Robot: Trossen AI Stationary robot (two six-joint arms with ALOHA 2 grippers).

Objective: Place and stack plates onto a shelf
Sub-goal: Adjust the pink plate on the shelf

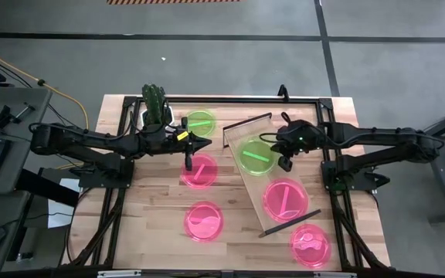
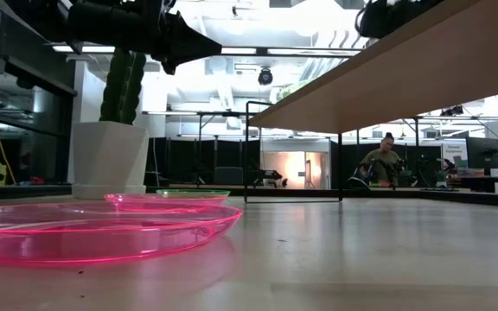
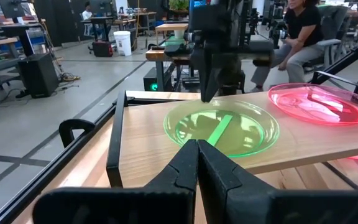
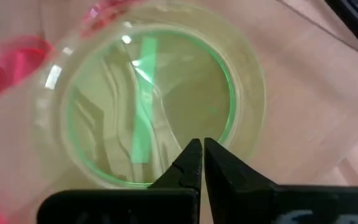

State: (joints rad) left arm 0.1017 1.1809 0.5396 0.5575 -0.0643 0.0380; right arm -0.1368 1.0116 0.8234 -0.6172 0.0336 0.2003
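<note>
The shelf [image 1: 273, 174] is a light-wood plank lying slantwise on the table's right half. It carries a green plate [image 1: 255, 154] and a pink plate [image 1: 284, 198]. More plates lie flat on the table: a green one [image 1: 200, 121] and pink ones [image 1: 199, 170], [image 1: 204, 221], [image 1: 310, 245]. My left gripper [image 1: 207, 144] is shut and hovers between the green and pink table plates, touching nothing. My right gripper [image 1: 285, 154] is shut and points down at the shelf's green plate [image 4: 148, 106] by its rim. My right gripper [image 4: 202, 146] comes from above with its shut fingertips [image 3: 206, 93] at the rim [image 3: 211, 103] of the green plate on the shelf. Whether they touch that rim I cannot tell. The plate lies flat on the plank.
A cactus in a white pot [image 1: 154, 104] stands at the far edge behind the left arm. Black frame rails [image 1: 118, 224] run along the table's sides. The shelf stands raised on black end rails [image 2: 292, 151]. A person [image 3: 303, 31] sits in the room beyond.
</note>
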